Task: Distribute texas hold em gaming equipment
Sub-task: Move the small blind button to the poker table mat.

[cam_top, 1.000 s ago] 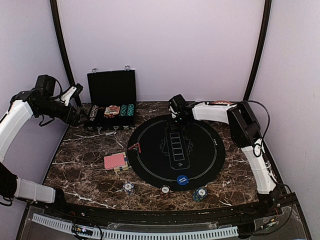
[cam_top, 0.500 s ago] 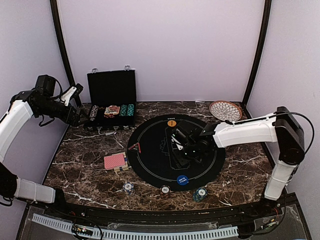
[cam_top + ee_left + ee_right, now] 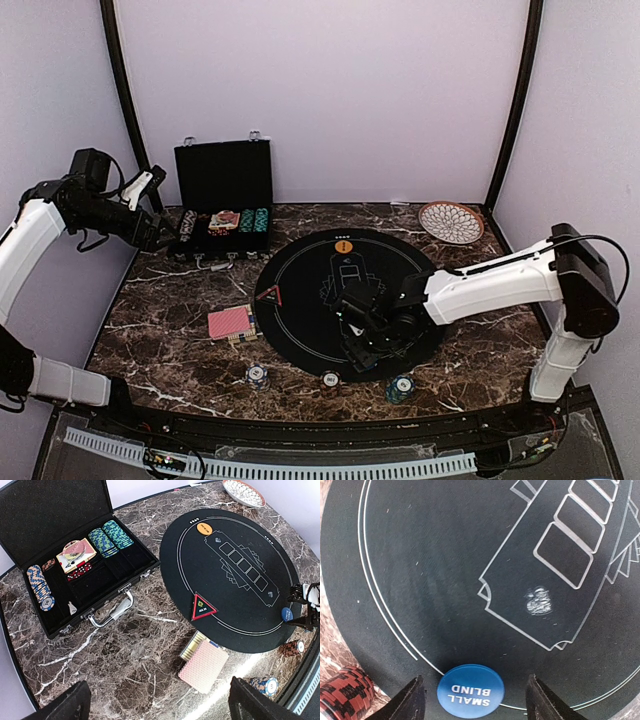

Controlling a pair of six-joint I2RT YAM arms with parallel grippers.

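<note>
My right gripper (image 3: 479, 702) is open low over the black round mat (image 3: 445, 555), its fingers either side of the blue "SMALL BLIND" disc (image 3: 470, 691) at the mat's near edge. In the top view this gripper (image 3: 366, 348) hides the disc. The orange disc (image 3: 343, 245) lies at the mat's far edge. A pinkish-red-backed card deck (image 3: 231, 322) lies left of the mat. Three small chip stacks (image 3: 257, 376) (image 3: 330, 379) (image 3: 401, 387) stand along the near edge. My left gripper (image 3: 152, 230) is open and empty, high above the table's left side.
The open black chip case (image 3: 223, 190) stands at the back left with chips and cards inside. A patterned plate (image 3: 450, 221) sits at the back right. A red "ALL IN" triangle (image 3: 269, 296) lies on the mat's left edge. A red-black chip stack (image 3: 345, 692) stands left of my right fingers.
My right arm swung from the mat's far edge across the middle to its near edge over the blue disc. The orange disc now shows where the gripper was. The left arm stayed still.
</note>
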